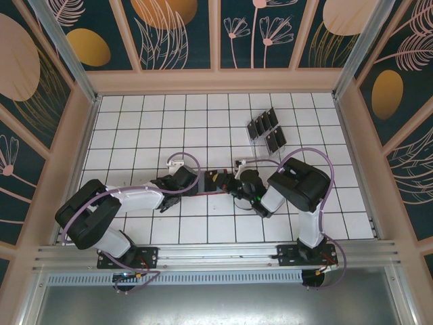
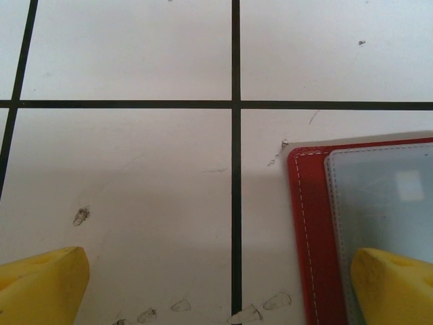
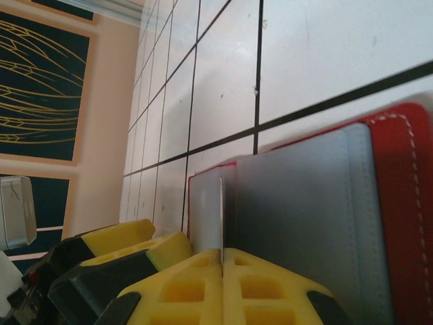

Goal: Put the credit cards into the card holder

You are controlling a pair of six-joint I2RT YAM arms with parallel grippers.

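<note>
From the top external camera, the white tiled worktop (image 1: 135, 122) with black grid lines carries a small red folding card holder (image 1: 218, 187) near its middle, lying open between the two arms. The left end effector (image 1: 201, 183) meets it from the left and the right end effector (image 1: 237, 184) from the right. Well apart, toward the far right, a clear plastic rack (image 1: 253, 139) holds several thin black rectangular credit cards (image 1: 266, 123), tilted in its slots.

In the left wrist view, the left end effector (image 2: 216, 291) is spread wide and holds nothing. One yellow finger (image 2: 40, 284) is over bare tile. The other is over the grey inner pocket of the card holder (image 2: 311, 223), just inside its stitched red border. Whether that finger touches the pocket cannot be told.

In the right wrist view, the right end effector (image 3: 222, 264) is clamped on a single thin credit card (image 3: 221, 213). The card is seen edge-on as a pale sliver rising from between the yellow pads (image 3: 169, 249). It stands at the edge of the grey inner panel of the card holder (image 3: 399, 203). Whether it is inside a pocket cannot be told.
</note>
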